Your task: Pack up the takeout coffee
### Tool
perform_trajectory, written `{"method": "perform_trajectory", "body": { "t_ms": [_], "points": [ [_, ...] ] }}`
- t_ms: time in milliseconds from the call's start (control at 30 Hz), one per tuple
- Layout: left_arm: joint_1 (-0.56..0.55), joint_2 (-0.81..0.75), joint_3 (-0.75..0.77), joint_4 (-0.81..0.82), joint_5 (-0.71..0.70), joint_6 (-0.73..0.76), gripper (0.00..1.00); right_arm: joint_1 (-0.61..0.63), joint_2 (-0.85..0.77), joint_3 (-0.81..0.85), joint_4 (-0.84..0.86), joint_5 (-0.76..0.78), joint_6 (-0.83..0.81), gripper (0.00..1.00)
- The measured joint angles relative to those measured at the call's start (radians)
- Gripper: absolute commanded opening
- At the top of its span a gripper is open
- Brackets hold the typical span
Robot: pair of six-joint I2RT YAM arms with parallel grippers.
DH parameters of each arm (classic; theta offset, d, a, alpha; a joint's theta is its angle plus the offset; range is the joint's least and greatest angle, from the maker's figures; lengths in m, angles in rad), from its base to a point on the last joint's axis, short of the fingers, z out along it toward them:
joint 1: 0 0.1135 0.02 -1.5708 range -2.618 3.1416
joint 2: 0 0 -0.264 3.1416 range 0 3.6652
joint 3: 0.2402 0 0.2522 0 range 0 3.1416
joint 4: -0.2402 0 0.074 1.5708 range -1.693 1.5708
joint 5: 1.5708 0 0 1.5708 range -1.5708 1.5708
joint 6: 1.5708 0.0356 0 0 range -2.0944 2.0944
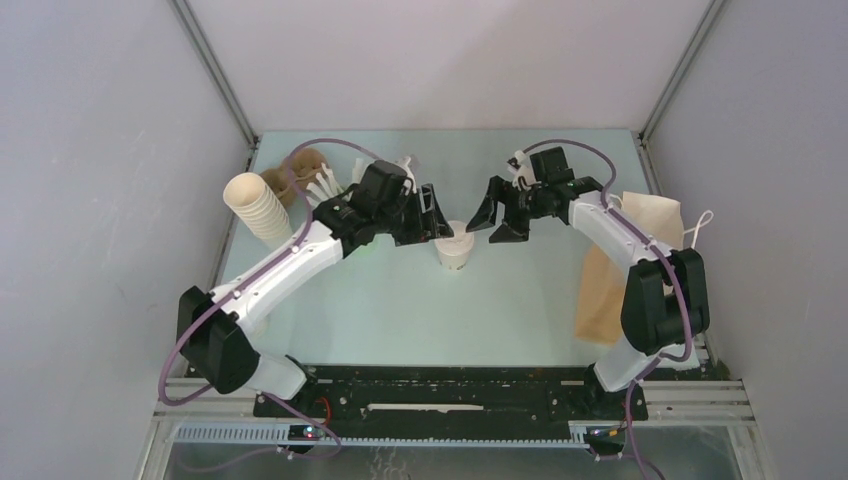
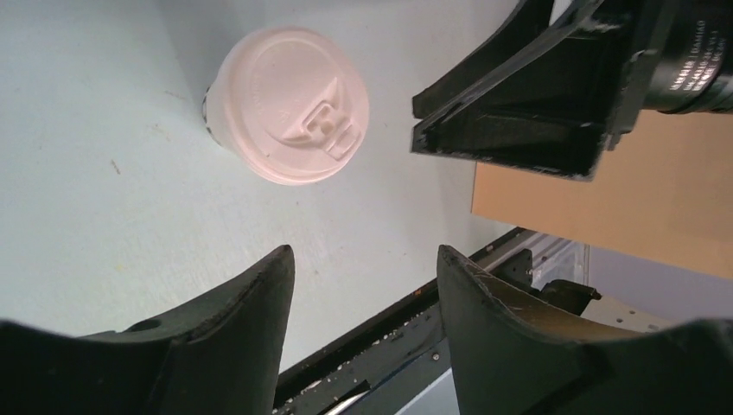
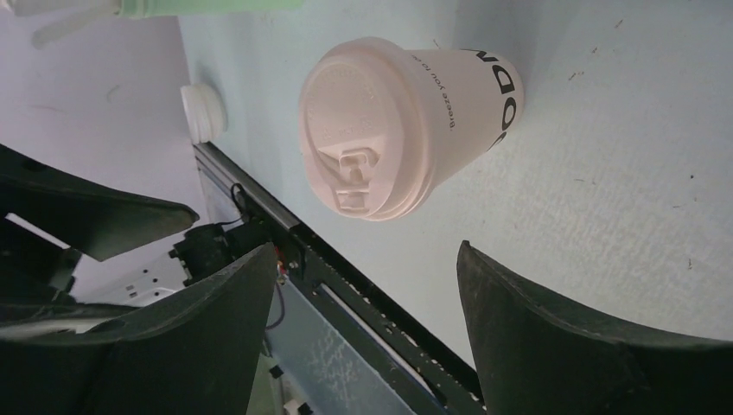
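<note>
The takeout coffee (image 1: 455,246) stands upright near the middle of the table (image 1: 400,315), a small cream cup with its white lid on. In the right wrist view there is black lettering on its side.

The two arms reach in toward it from either side. The left claw (image 1: 440,228) hangs just to the cup's left and a bit far of it, and the right claw (image 1: 492,230) just to its right, so the coffee sits between them and slightly nearer than both.

The left claw's jaws are spread apart with nothing between them. In its own camera the cup lies beyond the fingertips, off to one side of the gap and not touching either finger. The right claw is likewise wide and empty. In its wrist view the lidded cup sits ahead of the gap, roughly in line with it, but clear of both fingers.

A brown paper bag (image 1: 625,265) stands upright at the table's right edge beside the right arm. A stack of cream cups (image 1: 258,207) leans at the far left.
</note>
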Motion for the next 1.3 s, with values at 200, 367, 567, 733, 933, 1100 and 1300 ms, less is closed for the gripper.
{"method": "perform_trajectory", "body": {
  "t_ms": [200, 367, 567, 733, 933, 1100, 1300],
  "points": [
    [0.009, 0.002, -0.015, -0.003, -0.053, -0.134, 0.65, -0.047, 0.052, -0.005, 0.033, -0.093, 0.048, 0.8],
    [0.013, 0.002, -0.133, 0.063, -0.08, -0.314, 0.59, -0.059, 0.101, -0.013, 0.053, -0.134, 0.071, 0.79],
    [-0.003, 0.002, -0.258, 0.135, -0.114, -0.583, 0.63, -0.059, 0.112, -0.013, 0.068, -0.166, 0.08, 0.79],
    [-0.022, -0.002, -0.296, 0.219, -0.162, -0.715, 0.71, -0.059, 0.127, -0.013, 0.082, -0.178, 0.086, 0.79],
    [-0.023, -0.003, -0.338, 0.273, -0.205, -0.812, 0.65, -0.055, 0.142, -0.013, 0.094, -0.184, 0.087, 0.78],
    [-0.021, -0.003, -0.339, 0.294, -0.232, -0.841, 0.63, -0.044, 0.145, -0.013, 0.101, -0.185, 0.087, 0.78],
    [-0.015, 0.021, -0.338, 0.326, -0.233, -0.863, 0.59, -0.032, 0.15, -0.013, 0.101, -0.185, 0.087, 0.76]
  ]
}}
